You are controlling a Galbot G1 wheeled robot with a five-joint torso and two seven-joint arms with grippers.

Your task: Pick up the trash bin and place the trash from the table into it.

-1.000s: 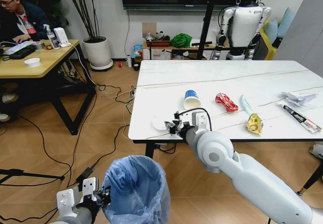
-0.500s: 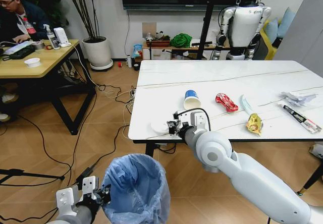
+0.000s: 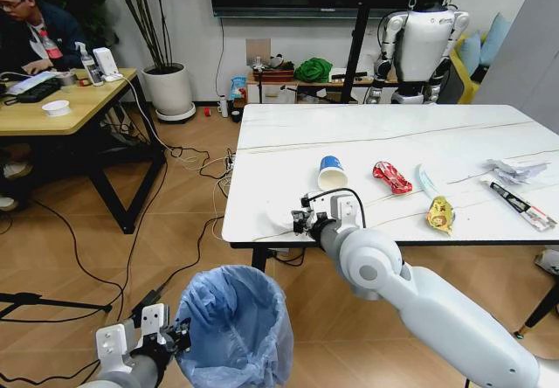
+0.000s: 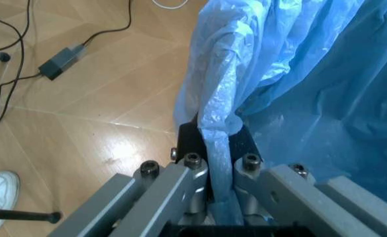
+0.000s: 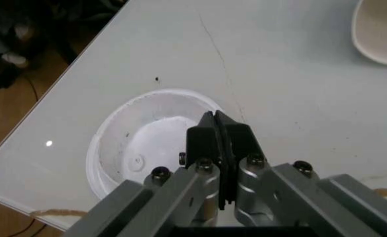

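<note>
The trash bin (image 3: 236, 327), lined with a crinkly light-blue bag (image 4: 299, 74), hangs just below the table's near-left corner. My left gripper (image 3: 179, 336) is shut on its rim and bag (image 4: 218, 163). On the white marble table (image 3: 393, 135), my right gripper (image 3: 302, 222) is shut at the near-left corner, empty beside the white disc (image 5: 140, 143). Farther along lie the blue-rimmed cup (image 3: 331, 171), a red wrapper (image 3: 391, 177), a pale blue mask (image 3: 426, 181), a yellow wrapper (image 3: 440, 214), crumpled white paper (image 3: 514, 170) and a long black-white wrapper (image 3: 522, 205).
A wooden desk (image 3: 61, 100) with a seated person stands at the left. Cables (image 3: 175, 231) and a power adapter (image 4: 61, 61) lie on the floor. A plant pot (image 3: 169, 89) and another robot (image 3: 422, 47) stand beyond the table.
The bin has barely moved. My right gripper has closed at the disc.
</note>
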